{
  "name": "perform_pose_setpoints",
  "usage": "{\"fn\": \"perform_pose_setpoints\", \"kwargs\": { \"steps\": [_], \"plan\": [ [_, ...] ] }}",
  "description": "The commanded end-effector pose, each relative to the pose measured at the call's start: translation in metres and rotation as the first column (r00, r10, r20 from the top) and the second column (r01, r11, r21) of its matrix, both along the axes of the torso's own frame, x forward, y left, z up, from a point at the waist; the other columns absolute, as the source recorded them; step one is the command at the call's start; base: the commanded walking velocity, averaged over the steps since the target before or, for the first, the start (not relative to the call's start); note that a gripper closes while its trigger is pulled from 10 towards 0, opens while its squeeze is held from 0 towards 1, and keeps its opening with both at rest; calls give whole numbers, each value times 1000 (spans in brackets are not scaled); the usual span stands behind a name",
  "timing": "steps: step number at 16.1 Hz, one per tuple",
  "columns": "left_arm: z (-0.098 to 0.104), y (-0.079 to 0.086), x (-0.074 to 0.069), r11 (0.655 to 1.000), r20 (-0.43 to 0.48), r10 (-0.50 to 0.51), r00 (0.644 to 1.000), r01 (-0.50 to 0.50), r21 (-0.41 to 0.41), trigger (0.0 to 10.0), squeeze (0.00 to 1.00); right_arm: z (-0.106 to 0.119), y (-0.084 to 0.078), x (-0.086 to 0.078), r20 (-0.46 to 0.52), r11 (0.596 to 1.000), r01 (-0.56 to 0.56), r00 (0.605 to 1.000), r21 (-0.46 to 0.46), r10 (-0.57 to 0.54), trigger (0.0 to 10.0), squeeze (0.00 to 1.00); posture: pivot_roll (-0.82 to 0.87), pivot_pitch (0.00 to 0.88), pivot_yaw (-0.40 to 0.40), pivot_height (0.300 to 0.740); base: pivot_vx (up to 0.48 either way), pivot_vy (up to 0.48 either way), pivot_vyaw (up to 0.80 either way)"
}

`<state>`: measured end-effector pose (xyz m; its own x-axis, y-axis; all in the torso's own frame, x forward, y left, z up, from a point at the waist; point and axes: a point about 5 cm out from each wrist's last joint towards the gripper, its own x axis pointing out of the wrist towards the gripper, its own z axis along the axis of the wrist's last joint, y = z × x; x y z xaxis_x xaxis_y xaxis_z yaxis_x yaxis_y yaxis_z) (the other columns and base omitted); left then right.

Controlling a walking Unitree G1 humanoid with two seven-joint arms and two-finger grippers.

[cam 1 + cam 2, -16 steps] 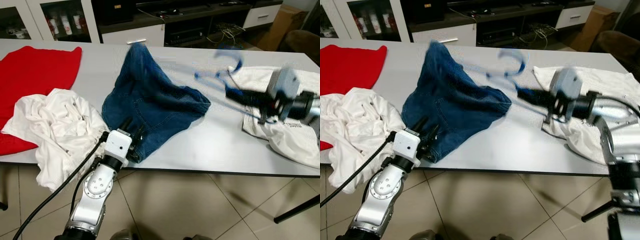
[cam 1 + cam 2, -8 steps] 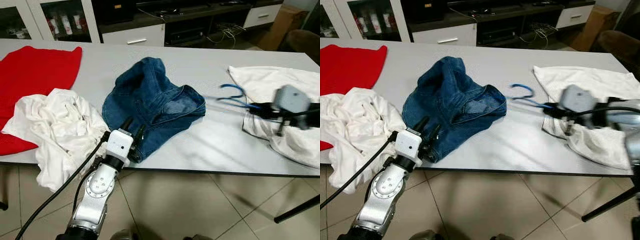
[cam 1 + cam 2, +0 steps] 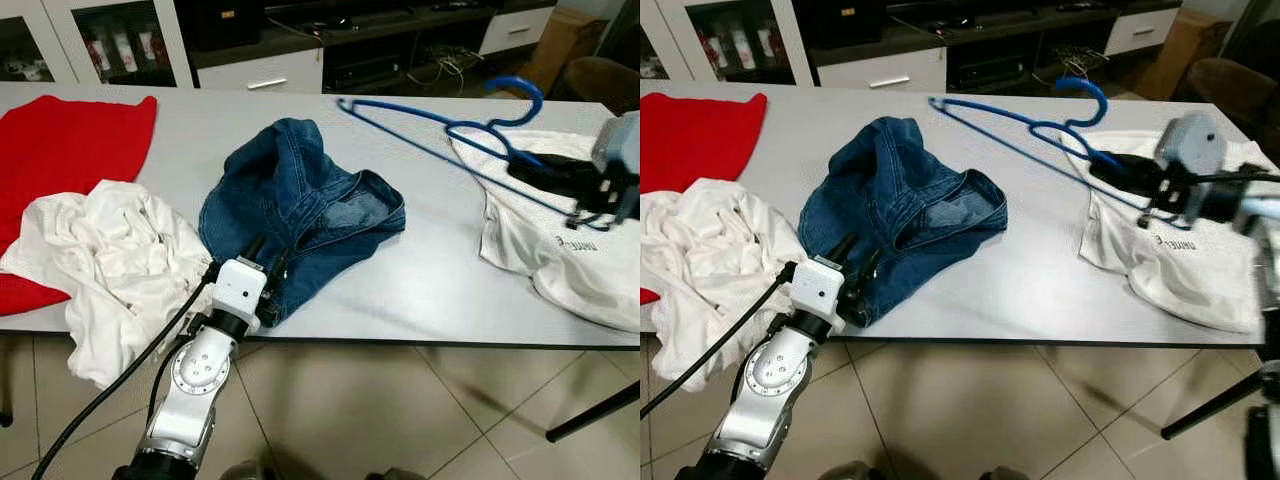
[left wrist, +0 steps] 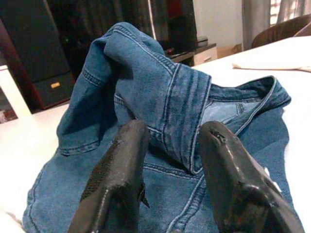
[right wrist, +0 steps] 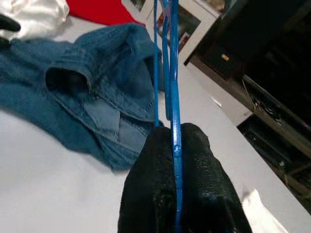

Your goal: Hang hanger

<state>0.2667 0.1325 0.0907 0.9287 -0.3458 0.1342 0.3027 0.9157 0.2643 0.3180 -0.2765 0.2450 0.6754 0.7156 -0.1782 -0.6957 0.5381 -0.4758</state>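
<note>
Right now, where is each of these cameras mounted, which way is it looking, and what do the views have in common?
Left eye view: on the head, looking forward and down at the grey table; shows the left gripper at the crumpled blue denim jeans.
Right eye view: the same scene; shows the right gripper holding the blue wire hanger above a white cloth.
Left wrist view: along its open black fingers, facing the jeans.
Right wrist view: along fingers clamped on the hanger, facing the jeans.
All four share the jeans.
</note>
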Motion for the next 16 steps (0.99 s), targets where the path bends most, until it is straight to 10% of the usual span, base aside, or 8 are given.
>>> {"fn": "perform_pose_setpoints", "kwargs": {
  "steps": [1,5,10,16],
  "plan": [
    [2,-2,2,1000,14,-16,1000,16,14,10000,0,7,-3,1,24,999,20,999,46,-22,10000,0,-25,0,17,740,0,0,0],
    [4,0,3,1000,24,1,1000,-2,22,10000,0,6,37,10,78,976,-41,997,212,25,10000,0,-19,0,18,740,0,0,0],
    [13,0,6,999,72,45,996,-45,-1,10000,0,-17,126,18,27,911,-157,987,381,159,10000,0,1,0,2,740,0,0,0],
    [11,-9,-2,1000,75,28,997,-28,-6,10000,0,-63,173,40,-161,898,170,980,407,-113,10000,0,34,0,-5,740,0,0,0]
  ]
}}
